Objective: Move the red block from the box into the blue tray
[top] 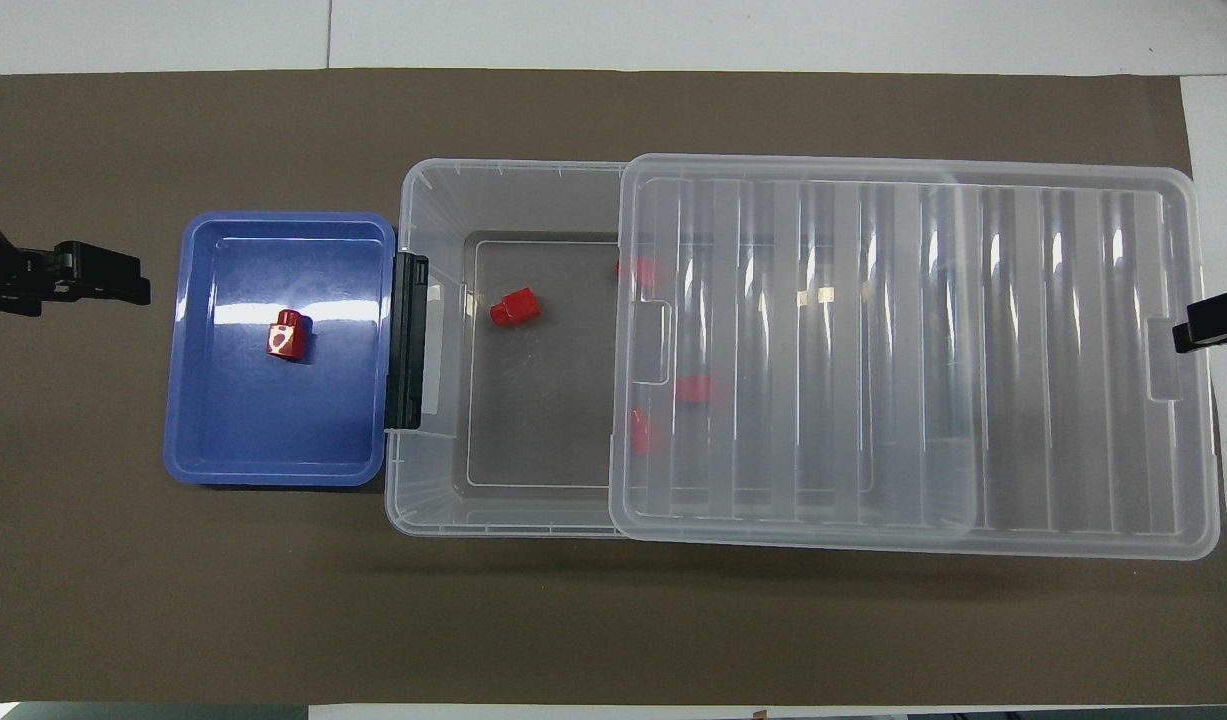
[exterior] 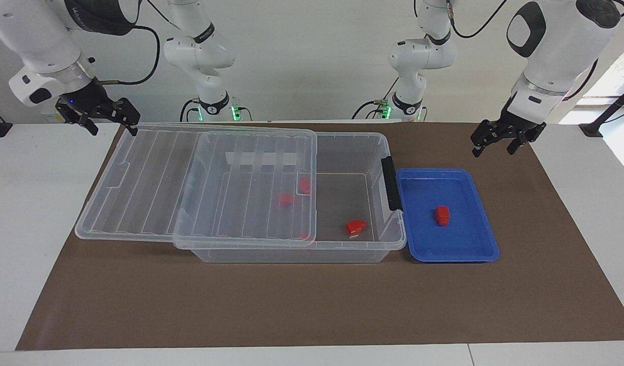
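One red block (exterior: 442,215) (top: 288,334) lies in the middle of the blue tray (exterior: 464,251) (top: 273,470), free of any gripper. The tray stands against the latch end of the clear box (exterior: 342,251) (top: 433,200). The box's ribbed lid (exterior: 154,178) (top: 973,350) is slid toward the right arm's end, leaving the tray end uncovered. Another red piece (exterior: 356,226) (top: 514,307) lies on the uncovered box floor, and a few more show through the lid. My left gripper (exterior: 493,151) (top: 123,280) hangs open and empty over the mat beside the tray. My right gripper (exterior: 111,122) (top: 1198,330) is open at the lid's outer end.
A brown mat (exterior: 291,305) (top: 573,620) covers the table under everything. The box's black latch handle (exterior: 390,183) (top: 407,340) faces the tray. White table (exterior: 32,203) borders the mat at both ends.
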You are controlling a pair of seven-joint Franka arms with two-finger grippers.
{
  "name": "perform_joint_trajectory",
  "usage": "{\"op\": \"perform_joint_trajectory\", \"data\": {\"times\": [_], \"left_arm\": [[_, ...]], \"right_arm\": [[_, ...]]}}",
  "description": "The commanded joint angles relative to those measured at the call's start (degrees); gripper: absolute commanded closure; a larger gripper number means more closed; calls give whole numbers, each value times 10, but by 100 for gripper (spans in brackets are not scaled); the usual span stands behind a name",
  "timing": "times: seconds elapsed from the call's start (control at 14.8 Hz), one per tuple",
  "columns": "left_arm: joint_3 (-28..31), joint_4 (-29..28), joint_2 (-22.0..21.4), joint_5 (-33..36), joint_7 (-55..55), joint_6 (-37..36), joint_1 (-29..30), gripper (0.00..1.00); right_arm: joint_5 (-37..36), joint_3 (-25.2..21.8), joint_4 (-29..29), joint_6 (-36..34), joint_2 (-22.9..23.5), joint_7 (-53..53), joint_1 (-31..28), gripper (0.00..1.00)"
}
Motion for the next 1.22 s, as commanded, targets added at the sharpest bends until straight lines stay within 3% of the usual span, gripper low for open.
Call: {"op": "perform_joint_trajectory", "data": {"times": [0.0, 0.07, 0.34, 0.74, 1.15], "left_arm": [[-4, -16, -17, -3, -3, -3, 5, 0], [-4, -12, -17, -3, -4, 0, 6, 0], [-4, -8, -16, -3, 0, 4, 7, 0], [-3, -8, -16, -3, 5, 3, 7, 0], [-4, -10, -17, -2, 0, 1, 5, 0]], "right_arm": [[-6, 0, -86, 75, -42, -80, -55, 86], [-7, -1, -107, 93, -46, -98, -73, 100], [-8, -2, -214, 208, -79, -103, -102, 100], [-8, -2, -215, 254, -13, -154, -134, 100], [-7, 2, -218, 258, -3, -108, -127, 100]]}}
